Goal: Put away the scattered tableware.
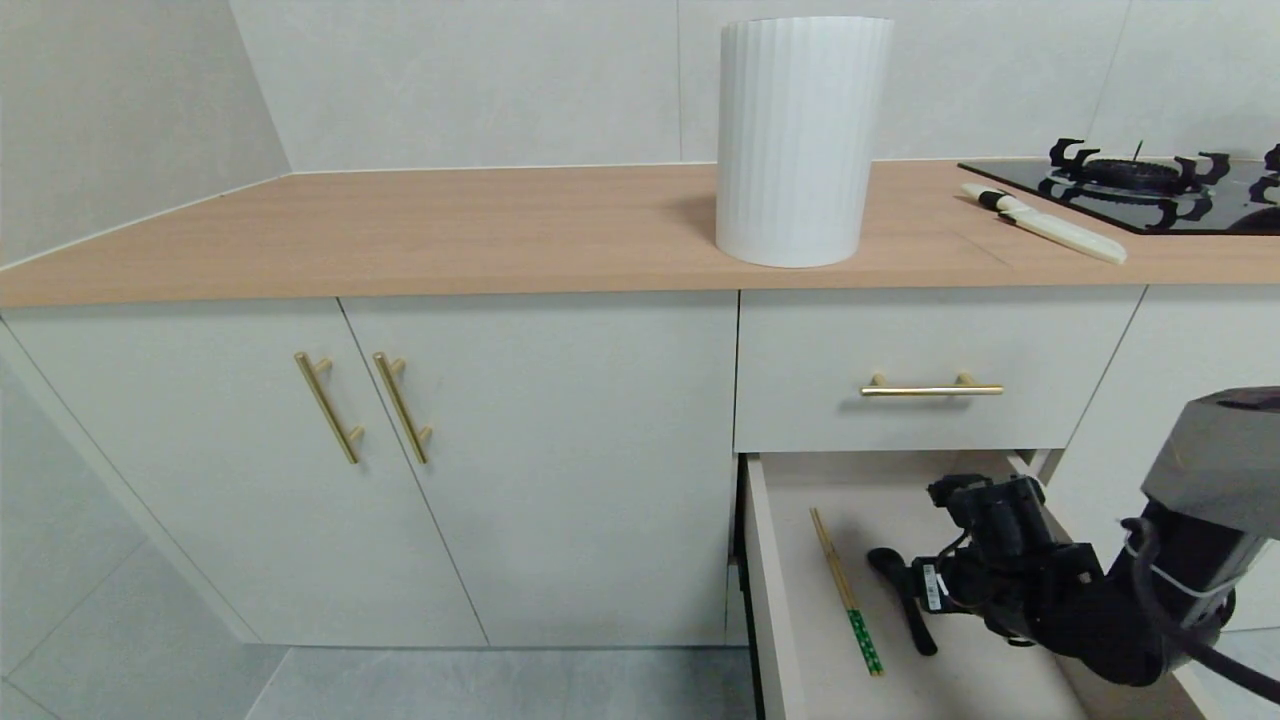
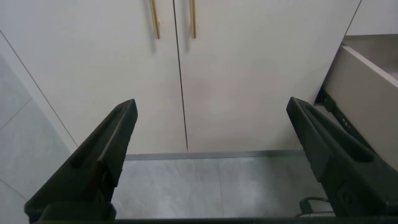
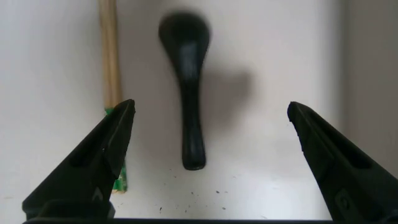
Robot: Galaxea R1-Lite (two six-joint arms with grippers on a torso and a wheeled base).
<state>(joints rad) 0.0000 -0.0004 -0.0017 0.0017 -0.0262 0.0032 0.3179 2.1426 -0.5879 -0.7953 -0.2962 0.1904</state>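
Lower drawer (image 1: 772, 580) stands pulled out under the right part of the bench (image 1: 450, 230). The upper drawer (image 1: 930, 340) above it is shut.

In the open drawer we see chopsticks (image 1: 846, 592) lying as a pair, running back to front near the left wall, green ends toward the front. A black spoon (image 1: 915, 620) lies flat just to their right, apart from them, with its bowl toward the back and its handle toward the front.

Right gripper (image 3: 209, 109) hangs over the drawer, pointing down at its floor. Its fingers are spread wide and grip nothing. In the wrist view the spoon lies on the floor between the two fingers and the chopsticks run past one finger. We cannot tell how far above the floor the tips are.

Left gripper (image 2: 210, 106) is low in front of the double doors (image 2: 249, 74), left of the drawer. Its fingers are also spread wide with nothing in them, and grey floor lies below.

On the bench top, a pale knife (image 1: 1045, 225) with a dark band lies near the right end, slantwise, just beside the hob's (image 1: 1130, 195) front-left corner. A tall white ribbed canister (image 1: 800, 140) stands upright above the seam between the doors and the drawers, well apart from the knife.
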